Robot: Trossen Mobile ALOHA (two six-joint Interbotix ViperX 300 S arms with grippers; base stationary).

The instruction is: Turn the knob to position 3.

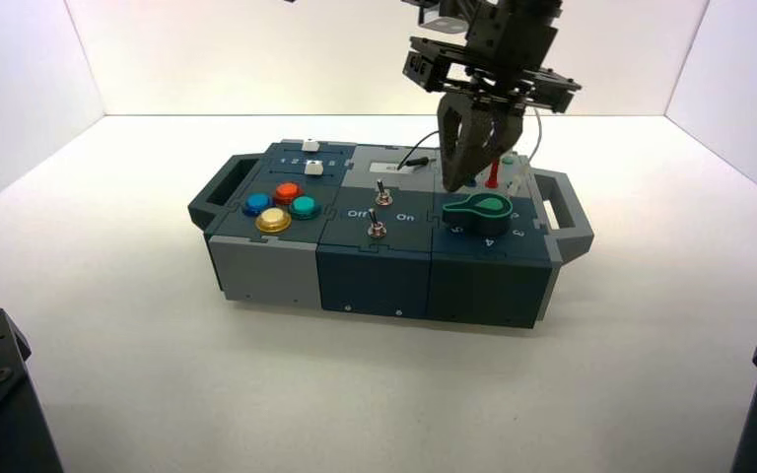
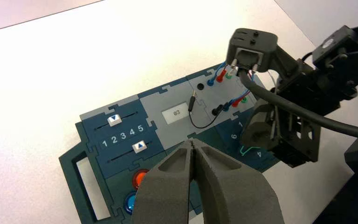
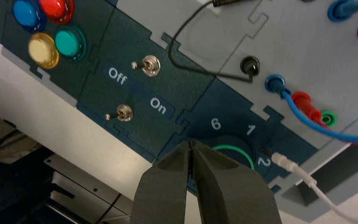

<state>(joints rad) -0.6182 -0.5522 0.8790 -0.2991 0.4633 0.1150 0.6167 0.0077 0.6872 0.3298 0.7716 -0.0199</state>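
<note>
The box (image 1: 266, 274) stands on a pale surface, its front made up of grey, dark blue and dark green sections. The right gripper (image 3: 191, 143) hangs over the box's right part, near the knob, its two fingers drawn fully together with nothing between them; whether their tips touch the knob cannot be told. The left gripper (image 2: 191, 141) waits above the box, its fingers closed and empty, as its own wrist view shows. The green knob (image 1: 483, 210) sits on the dark top face at the box's right, teardrop-shaped, with a dark body and a tapering pointer arm, partly hidden by the fingers in the right wrist view. Around it are white numerals, among them 6 (image 3: 216, 123), 1 (image 3: 251, 129) and 2 (image 3: 264, 162).
</note>
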